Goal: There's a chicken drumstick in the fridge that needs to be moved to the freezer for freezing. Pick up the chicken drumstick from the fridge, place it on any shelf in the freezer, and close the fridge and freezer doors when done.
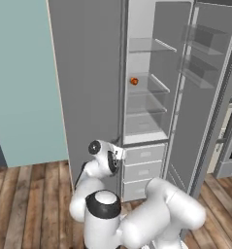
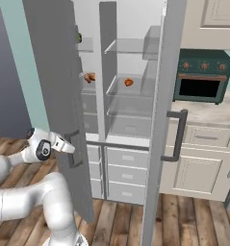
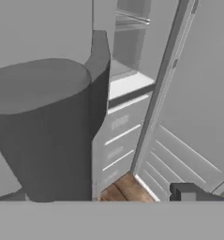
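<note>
Chicken drumstick [image 2: 89,77] sits on a left-compartment shelf, well above the gripper [image 2: 70,149], whose jaws stand apart by the door handle [image 2: 74,150]; reaching up could knock that door

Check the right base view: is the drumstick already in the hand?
No, the chicken drumstick lies on a shelf while the hand is open.

Both base cams sit behind the arm, L & R, facing fwd/down at the open fridge [image 1: 146,87], shared shelves. Hand cam's close up vs a door handle [image 3: 52,136].
</note>
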